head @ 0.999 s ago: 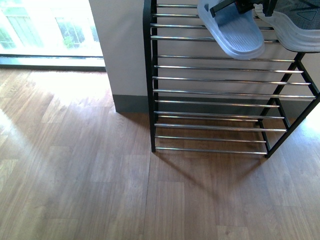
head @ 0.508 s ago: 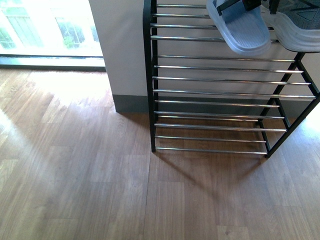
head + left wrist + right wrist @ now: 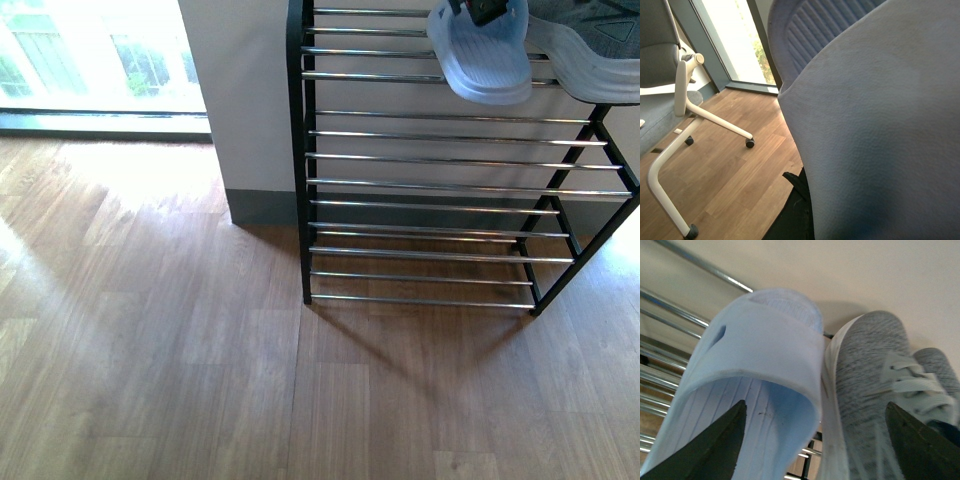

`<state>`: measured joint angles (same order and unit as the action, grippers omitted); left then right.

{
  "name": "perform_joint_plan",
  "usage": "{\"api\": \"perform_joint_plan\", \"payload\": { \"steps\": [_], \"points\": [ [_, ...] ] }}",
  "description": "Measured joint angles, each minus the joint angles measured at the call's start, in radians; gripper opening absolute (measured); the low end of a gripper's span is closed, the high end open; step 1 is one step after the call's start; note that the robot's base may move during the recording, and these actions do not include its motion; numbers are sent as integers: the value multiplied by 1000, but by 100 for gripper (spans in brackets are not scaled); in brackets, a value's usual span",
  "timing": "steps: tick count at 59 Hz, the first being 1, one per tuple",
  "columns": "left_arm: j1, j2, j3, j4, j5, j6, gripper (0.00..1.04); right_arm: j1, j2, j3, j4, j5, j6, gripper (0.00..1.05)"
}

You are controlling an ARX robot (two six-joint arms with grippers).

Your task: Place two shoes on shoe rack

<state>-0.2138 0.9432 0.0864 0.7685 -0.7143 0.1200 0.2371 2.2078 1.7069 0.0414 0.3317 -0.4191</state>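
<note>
Slide (image 3: 480, 60) in pale blue lies on the shoe rack (image 3: 440, 160)'s top bars near its right end, just beside a grey sneaker (image 3: 590, 55). The right gripper (image 3: 815, 440) has its fingers spread wide in front of both. The left gripper is shut.
</note>
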Motion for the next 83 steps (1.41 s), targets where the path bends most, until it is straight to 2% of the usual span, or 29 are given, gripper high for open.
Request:
{"api": "perform_joint_plan", "payload": {
  "steps": [4, 11, 18, 23, 27, 41, 54, 83],
  "points": [
    [0, 0, 0, 0, 0, 0, 2, -13, -117, -79, -5, -70, 31, 97],
    [0, 0, 0, 0, 0, 0, 2, -74, -341, -246, 51, -173, 78, 96],
    [0, 0, 0, 0, 0, 0, 2, -156, -551, -412, 175, -188, 137, 94],
    [0, 0, 0, 0, 0, 0, 2, -182, -660, -572, 417, -248, 283, 77],
    [0, 0, 0, 0, 0, 0, 2, -182, -718, -710, 519, -269, 348, 65],
    [0, 0, 0, 0, 0, 0, 2, -187, -825, -1032, 652, -288, 398, 32],
    [0, 0, 0, 0, 0, 0, 2, -236, -955, -1218, 729, -326, 402, 1],
    [0, 0, 0, 0, 0, 0, 2, -237, -1197, -1502, 755, -332, 409, 1]
  ]
}}
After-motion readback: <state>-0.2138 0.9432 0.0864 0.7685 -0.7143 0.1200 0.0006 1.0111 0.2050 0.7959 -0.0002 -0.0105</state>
